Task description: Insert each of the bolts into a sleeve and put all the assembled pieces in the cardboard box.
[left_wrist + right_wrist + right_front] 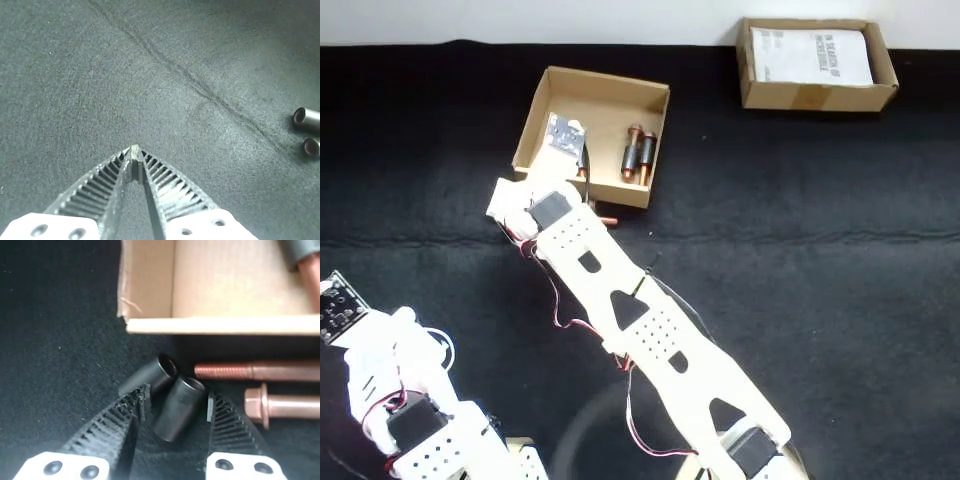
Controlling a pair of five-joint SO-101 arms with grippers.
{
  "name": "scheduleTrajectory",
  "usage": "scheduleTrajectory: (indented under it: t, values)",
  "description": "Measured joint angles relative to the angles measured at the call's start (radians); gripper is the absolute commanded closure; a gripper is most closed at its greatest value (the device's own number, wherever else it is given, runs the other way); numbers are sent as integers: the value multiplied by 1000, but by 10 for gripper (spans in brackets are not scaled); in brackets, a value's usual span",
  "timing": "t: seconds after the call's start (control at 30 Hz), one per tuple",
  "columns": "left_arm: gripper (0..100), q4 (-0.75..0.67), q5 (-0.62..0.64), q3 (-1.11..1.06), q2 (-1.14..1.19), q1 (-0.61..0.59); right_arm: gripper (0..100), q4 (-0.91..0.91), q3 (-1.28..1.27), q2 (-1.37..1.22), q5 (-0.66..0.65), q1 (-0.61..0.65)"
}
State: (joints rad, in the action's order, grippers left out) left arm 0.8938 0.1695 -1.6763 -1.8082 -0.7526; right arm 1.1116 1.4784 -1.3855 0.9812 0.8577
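Nearest my right wrist camera, my right gripper [177, 396] stands released, its jaws spread to either side of one dark sleeve [179, 409] lying on the black mat [60, 340]. That sleeve's long axis runs roughly lengthwise between the jaws, a little slanted, with its open mouth toward the cardboard box [220, 325]. Closing would pinch it across its barrel. I cannot tell whether either jaw touches it. A second sleeve [150, 376] lies just beside it, just beyond one jaw tip, so I judge the risk is nudging that one as I close. Two copper bolts [285, 405] lie side by side past the other jaw, parallel to the box wall and outside the box.

Through my left wrist camera, my left gripper [134, 149] is clenched on nothing, tips together over bare mat. A pair of sleeves [306, 118] lies well apart from it, and I cannot tell whether they are the same two.

From the high view, my right arm [640, 320] reaches to the near wall of the box, where three assembled pieces [640, 155] already lie. My left arm [410, 410] sits well back from the box. The right one is plainly nearer, so I judge this grasp is its job.
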Motion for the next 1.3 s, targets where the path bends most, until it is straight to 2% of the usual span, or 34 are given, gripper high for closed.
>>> scheduleTrajectory:
  t: [0.13, 0.37, 0.73, 1.0, 1.3]
  values:
    - [987, 0, 0, 0, 0, 0, 995, -8, 0, -5, -28, -2]
    - [987, 0, 0, 0, 0, 0, 992, 6, -2, -9, -84, -5]
    - [987, 0, 0, 0, 0, 3, 992, 345, 150, 18, -127, -48]
    - [987, 0, 0, 0, 0, 3, 992, 617, 164, 304, -273, -92]
    - [987, 0, 0, 0, 0, 26, 992, 641, 167, 669, -451, -144]
